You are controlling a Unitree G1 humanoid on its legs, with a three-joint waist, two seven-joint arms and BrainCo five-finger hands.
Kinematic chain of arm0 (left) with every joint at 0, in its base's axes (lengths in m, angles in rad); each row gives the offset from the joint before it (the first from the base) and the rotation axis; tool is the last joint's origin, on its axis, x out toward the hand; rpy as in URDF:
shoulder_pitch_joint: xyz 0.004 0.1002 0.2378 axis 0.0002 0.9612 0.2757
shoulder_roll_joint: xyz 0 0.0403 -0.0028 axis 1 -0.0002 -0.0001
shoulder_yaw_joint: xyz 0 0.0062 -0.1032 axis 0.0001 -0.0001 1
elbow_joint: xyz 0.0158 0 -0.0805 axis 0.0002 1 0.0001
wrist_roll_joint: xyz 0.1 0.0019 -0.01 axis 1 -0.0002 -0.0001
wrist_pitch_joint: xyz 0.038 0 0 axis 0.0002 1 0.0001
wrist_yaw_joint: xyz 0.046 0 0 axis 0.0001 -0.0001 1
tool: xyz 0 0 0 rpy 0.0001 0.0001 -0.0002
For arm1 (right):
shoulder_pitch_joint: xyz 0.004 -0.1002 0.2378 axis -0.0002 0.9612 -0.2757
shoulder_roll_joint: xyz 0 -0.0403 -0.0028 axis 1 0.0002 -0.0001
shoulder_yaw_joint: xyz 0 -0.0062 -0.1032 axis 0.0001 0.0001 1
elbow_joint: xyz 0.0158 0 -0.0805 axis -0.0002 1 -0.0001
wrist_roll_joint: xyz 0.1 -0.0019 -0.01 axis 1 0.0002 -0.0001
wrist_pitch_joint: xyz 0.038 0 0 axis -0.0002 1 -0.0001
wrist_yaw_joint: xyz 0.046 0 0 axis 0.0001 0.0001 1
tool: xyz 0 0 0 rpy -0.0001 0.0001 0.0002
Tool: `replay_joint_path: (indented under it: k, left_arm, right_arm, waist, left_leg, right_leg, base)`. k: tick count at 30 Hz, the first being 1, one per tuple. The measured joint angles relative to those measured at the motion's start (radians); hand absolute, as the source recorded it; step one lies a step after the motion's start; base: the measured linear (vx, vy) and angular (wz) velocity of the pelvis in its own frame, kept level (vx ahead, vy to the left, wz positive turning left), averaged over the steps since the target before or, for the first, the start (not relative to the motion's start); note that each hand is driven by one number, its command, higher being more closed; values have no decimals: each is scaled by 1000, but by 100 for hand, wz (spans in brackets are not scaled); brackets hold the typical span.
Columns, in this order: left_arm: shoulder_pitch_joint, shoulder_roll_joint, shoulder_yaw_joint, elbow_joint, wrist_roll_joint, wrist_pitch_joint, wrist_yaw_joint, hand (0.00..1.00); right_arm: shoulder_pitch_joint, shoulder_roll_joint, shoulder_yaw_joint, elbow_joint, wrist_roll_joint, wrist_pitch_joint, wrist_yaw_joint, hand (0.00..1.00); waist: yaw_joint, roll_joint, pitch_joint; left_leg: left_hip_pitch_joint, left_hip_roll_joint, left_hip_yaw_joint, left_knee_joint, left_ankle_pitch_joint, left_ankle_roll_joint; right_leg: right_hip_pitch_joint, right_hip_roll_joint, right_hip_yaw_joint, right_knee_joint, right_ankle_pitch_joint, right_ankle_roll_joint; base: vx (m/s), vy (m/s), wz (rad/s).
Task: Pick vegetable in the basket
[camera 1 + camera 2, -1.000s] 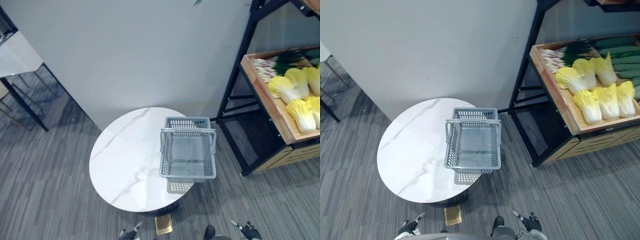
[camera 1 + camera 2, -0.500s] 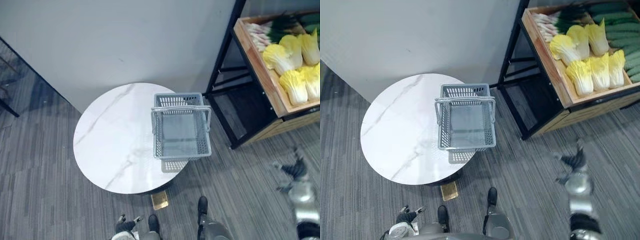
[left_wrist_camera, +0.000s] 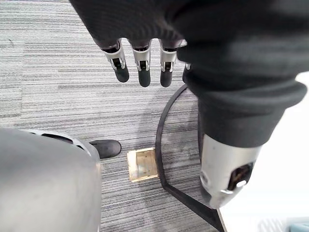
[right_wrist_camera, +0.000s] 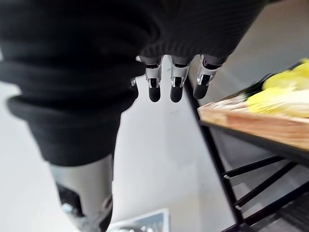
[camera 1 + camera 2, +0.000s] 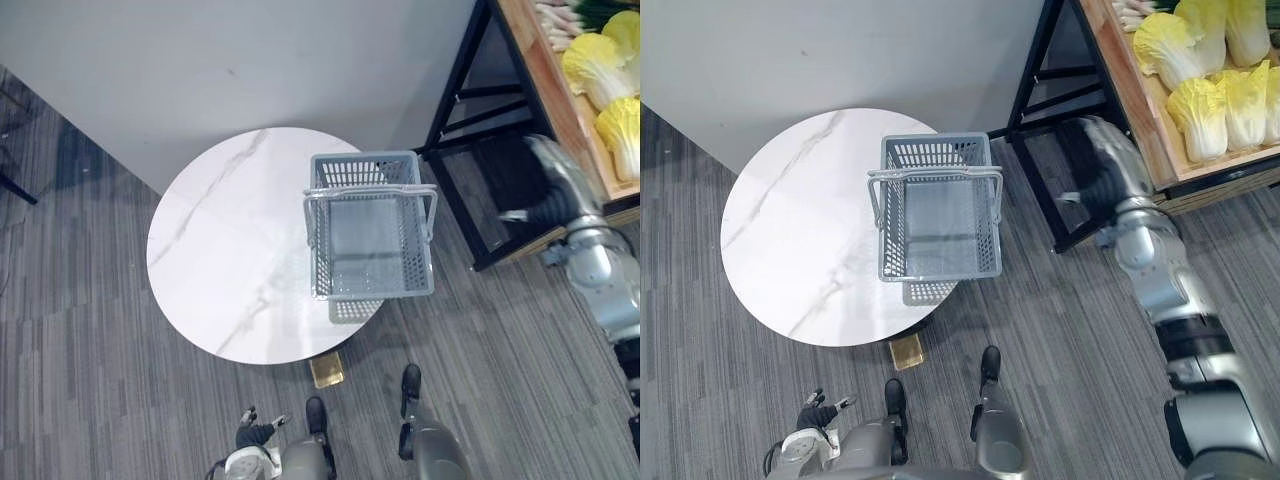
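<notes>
An empty grey plastic basket (image 5: 372,237) stands on the right part of a round white marble table (image 5: 220,250), its handles up. Yellow-green cabbages (image 5: 1205,105) lie in a wooden shelf tray (image 5: 1135,110) at the upper right, with pale scallions (image 5: 1128,10) behind them. My right hand (image 5: 1092,160) is raised just in front of the tray's edge, apart from the cabbages. In the right wrist view its fingers (image 4: 175,79) hang straight and hold nothing, and the cabbages (image 4: 285,94) show past them. My left hand (image 5: 818,410) hangs low by the floor, its fingers (image 3: 141,63) straight and empty.
The tray rests on a black metal shelf frame (image 5: 465,95) right of the table. A grey wall (image 5: 250,60) runs behind the table. A small gold block (image 5: 326,369) lies on the striped carpet by the table base.
The camera has shifted. My right arm has swung up from low at the right to the front edge of the shelf tray. The basket and left hand stay put.
</notes>
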Motion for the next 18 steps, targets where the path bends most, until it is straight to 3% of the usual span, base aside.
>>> replay_joint_path:
  k: [10,18]
  left_arm:
    - [-31,4,22,1,-1,1,4,0]
    - [-47,27,27,8,-2,1,16,0]
  right_arm:
    - [-244,-3,240,38,-3,-15,72,0]
    - [-360,68,340,120,-39,-12,98,0]
  waist:
    - [42,-4,32]
    - [56,-11,72]
  left_leg:
    - [-20,0,-16,10,1,2]
    - [-39,0,-21,28,2,3]
  right_leg:
    - [-10,1,7,-4,14,-14]
    - [-13,1,19,-15,25,-12]
  base:
    - [0,-1,2]
    - [-32,-6,1]
